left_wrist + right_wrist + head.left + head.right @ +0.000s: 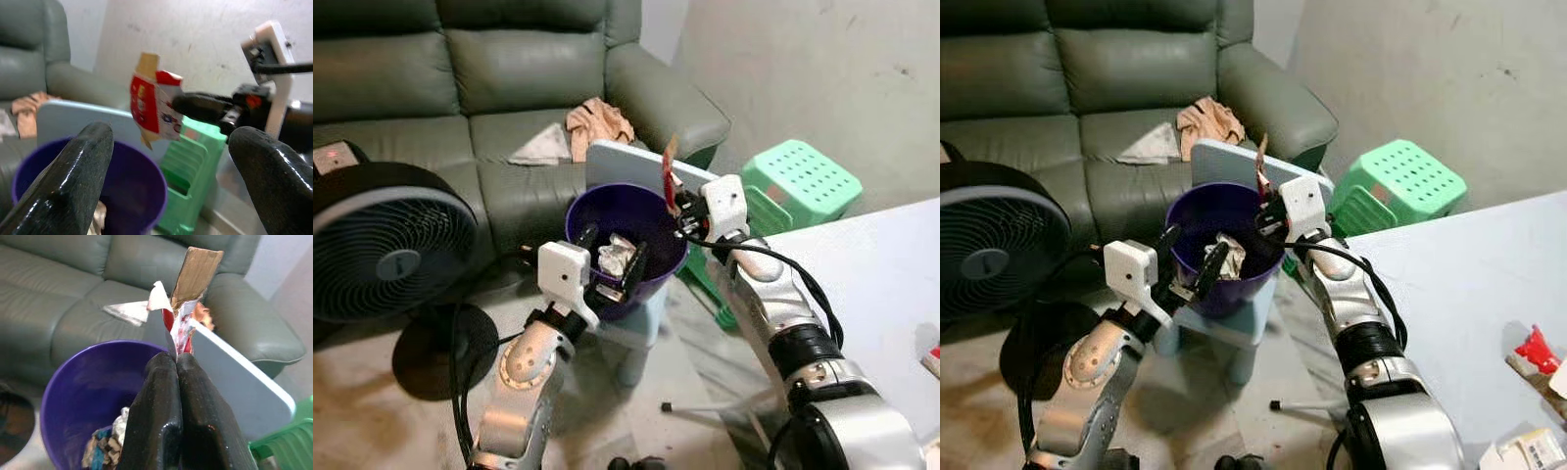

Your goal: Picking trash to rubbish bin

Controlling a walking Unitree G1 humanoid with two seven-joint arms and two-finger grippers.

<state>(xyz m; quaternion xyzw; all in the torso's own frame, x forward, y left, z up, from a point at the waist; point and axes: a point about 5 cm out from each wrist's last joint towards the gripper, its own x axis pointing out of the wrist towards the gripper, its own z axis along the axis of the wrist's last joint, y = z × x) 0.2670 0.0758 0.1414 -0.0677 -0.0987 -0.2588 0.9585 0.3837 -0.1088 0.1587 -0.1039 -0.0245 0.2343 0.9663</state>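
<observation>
Right gripper (673, 201) (arm stretched forward) pinches a flattened carton (667, 166) above the purple bin (636, 284).

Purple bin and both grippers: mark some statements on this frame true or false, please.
1. The right gripper has its jaws shut on a red and white wrapper held above the purple bin. True.
2. The purple bin is empty. False: crumpled trash already lies inside it.
3. The left gripper is open at the bin's near rim. True: in the left wrist view its jaws stand wide apart with nothing between them.
4. The bin stands on the green sofa. False: it sits on a pale blue stool in front of the sofa.
5. A green plastic stool lies beyond the right arm. True.
</observation>
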